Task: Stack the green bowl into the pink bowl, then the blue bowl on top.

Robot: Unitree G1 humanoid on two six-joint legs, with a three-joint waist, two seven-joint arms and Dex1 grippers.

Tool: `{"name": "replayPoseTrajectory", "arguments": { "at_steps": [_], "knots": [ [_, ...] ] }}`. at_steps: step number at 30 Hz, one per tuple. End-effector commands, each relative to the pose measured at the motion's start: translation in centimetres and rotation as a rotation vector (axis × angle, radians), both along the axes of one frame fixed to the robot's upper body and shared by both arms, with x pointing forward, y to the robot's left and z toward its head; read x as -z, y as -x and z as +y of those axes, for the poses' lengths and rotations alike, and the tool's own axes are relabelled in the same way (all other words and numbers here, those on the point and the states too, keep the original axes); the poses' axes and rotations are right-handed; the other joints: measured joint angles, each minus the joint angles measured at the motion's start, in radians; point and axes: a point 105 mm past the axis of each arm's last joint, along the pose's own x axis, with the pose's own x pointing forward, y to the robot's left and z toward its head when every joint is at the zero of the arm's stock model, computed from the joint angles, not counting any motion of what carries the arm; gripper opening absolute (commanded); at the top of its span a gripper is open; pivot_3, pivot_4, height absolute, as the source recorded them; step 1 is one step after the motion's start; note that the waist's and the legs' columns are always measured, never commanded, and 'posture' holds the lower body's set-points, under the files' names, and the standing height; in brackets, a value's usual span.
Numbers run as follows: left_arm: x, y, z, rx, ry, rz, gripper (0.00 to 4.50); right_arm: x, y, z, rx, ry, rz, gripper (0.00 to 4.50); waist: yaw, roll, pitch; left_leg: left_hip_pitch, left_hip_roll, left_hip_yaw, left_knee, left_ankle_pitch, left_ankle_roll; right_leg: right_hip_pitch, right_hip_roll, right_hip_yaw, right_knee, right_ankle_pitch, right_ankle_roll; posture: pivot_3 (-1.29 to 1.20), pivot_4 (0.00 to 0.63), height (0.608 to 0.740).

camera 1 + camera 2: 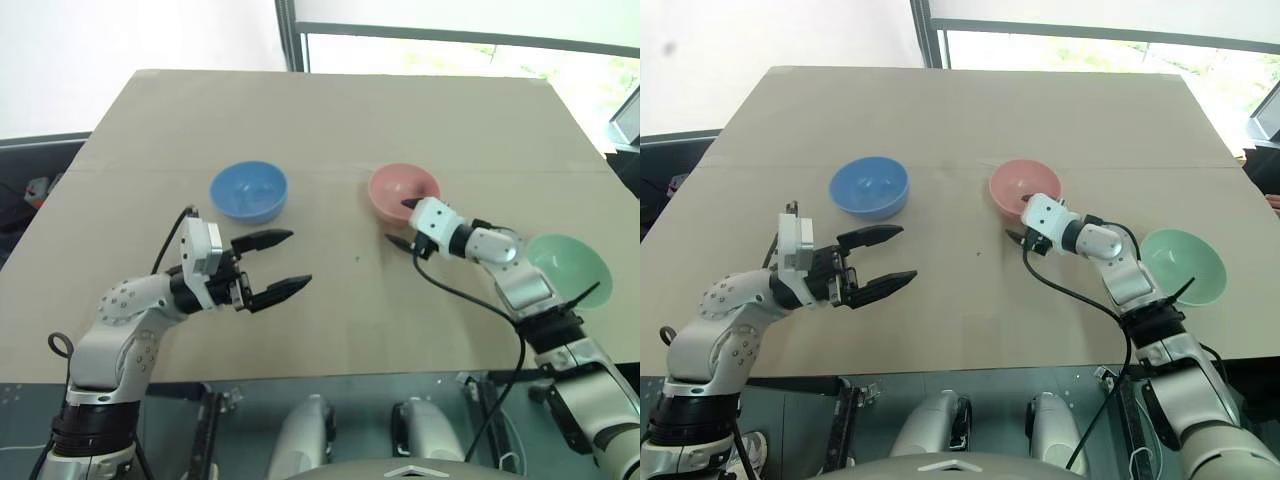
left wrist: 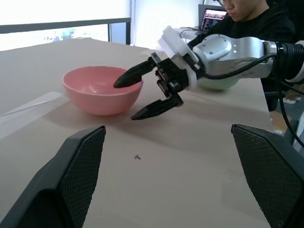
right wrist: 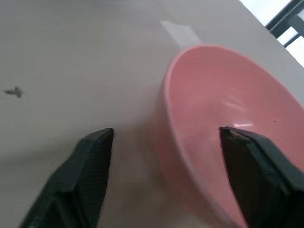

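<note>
Pink bowl sits mid-table toward the right, green bowl near the right edge by the right forearm, blue bowl to the left; all three apart on the table, nothing stacked yet. Right gripper is at the pink bowl's near rim, fingers apart and straddling the wall, one inside, one outside, no contact that I can confirm. Left gripper hovers spread wide and empty, short of the blue bowl. Step looks like grabbing the pink bowl's rim, probably to reposition it, though the task wants green moved first. Next: pinch the rim firmly without tipping it, or go for green.
</note>
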Motion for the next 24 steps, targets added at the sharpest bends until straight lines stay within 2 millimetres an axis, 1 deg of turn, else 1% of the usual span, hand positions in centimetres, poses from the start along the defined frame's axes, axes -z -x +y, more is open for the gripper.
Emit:
{"name": "replayPoseTrajectory", "arguments": {
  "at_steps": [1,3,5,6,9,13,18,21,24],
  "knots": [
    [-1.2,0.6,-0.1,-0.009,0.002,-0.067,4.5,-1.2,-0.5,0.2,-0.036,0.01,-0.056,2.09,0.0,0.0,0.0,0.0,0.0,0.0,0.0,0.0,-0.001,0.0,0.0,0.0,0.0,0.0,0.0,0.0,0.15,0.74],
    [-1.1,0.6,-0.1,-0.016,0.005,-0.069,4.5,-1.3,-0.5,0.2,-0.043,0.013,-0.062,1.05,0.0,0.0,0.0,0.0,0.001,-0.001,0.0,0.001,-0.002,0.0,0.0,0.0,0.001,0.0,0.0,0.0,0.15,0.74],
    [-1.0,0.6,-0.2,-0.019,0.009,-0.069,4.5,-1.3,-0.3,0.1,-0.055,0.028,-0.067,0.14,0.0,0.0,0.0,0.001,0.001,-0.001,0.0,0.001,-0.002,0.0,0.0,0.0,0.001,0.0,0.0,0.0,0.15,0.74],
    [-1.0,0.7,-0.3,-0.019,0.012,-0.068,4.5,-1.3,-0.1,0.0,-0.063,0.036,-0.071,0.05,0.0,0.0,0.0,0.001,0.001,0.0,0.0,0.001,-0.002,0.0,0.0,0.0,0.001,0.0,0.0,0.0,0.15,0.74],
    [-0.8,0.7,-0.4,-0.017,0.016,-0.065,4.5,-1.8,0.5,0.1,-0.083,0.026,-0.075,0.05,0.0,0.0,0.0,0.001,0.001,-0.001,0.0,0.001,-0.002,0.0,0.0,0.0,0.001,0.0,0.0,0.0,0.15,0.74],
    [-0.8,0.3,-0.3,-0.022,0.03,-0.062,4.5,-2.4,2.6,1.0,-0.14,0.0,-0.061,0.05,0.0,0.0,0.0,0.0,0.001,-0.001,-0.001,0.001,-0.002,0.0,0.0,0.0,0.002,0.0,0.0,0.0,0.15,0.74],
    [-0.7,0.0,-0.7,-0.007,0.036,-0.065,4.5,-1.6,4.8,1.9,-0.183,0.007,-0.01,0.05,0.002,0.0,0.0,0.0,0.001,-0.001,-0.001,0.001,-0.002,0.0,0.0,-0.001,0.001,0.0,0.0,0.0,0.15,0.74],
    [-0.7,-0.2,-0.9,-0.001,0.038,-0.068,4.5,-1.3,5.5,2.0,-0.187,0.01,0.006,0.05,0.002,0.0,0.0,0.001,0.001,-0.001,0.0,0.001,-0.002,0.0,0.0,-0.001,0.001,0.0,0.0,0.0,0.15,0.74],
    [-0.7,-0.4,-1.0,0.005,0.04,-0.07,4.5,-1.8,5.7,2.2,-0.184,-0.001,0.005,0.05,0.002,0.0,0.0,0.001,0.001,-0.001,0.0,0.001,-0.002,0.0,0.0,0.0,0.001,0.0,0.0,0.0,0.15,0.74]
  ]
}}
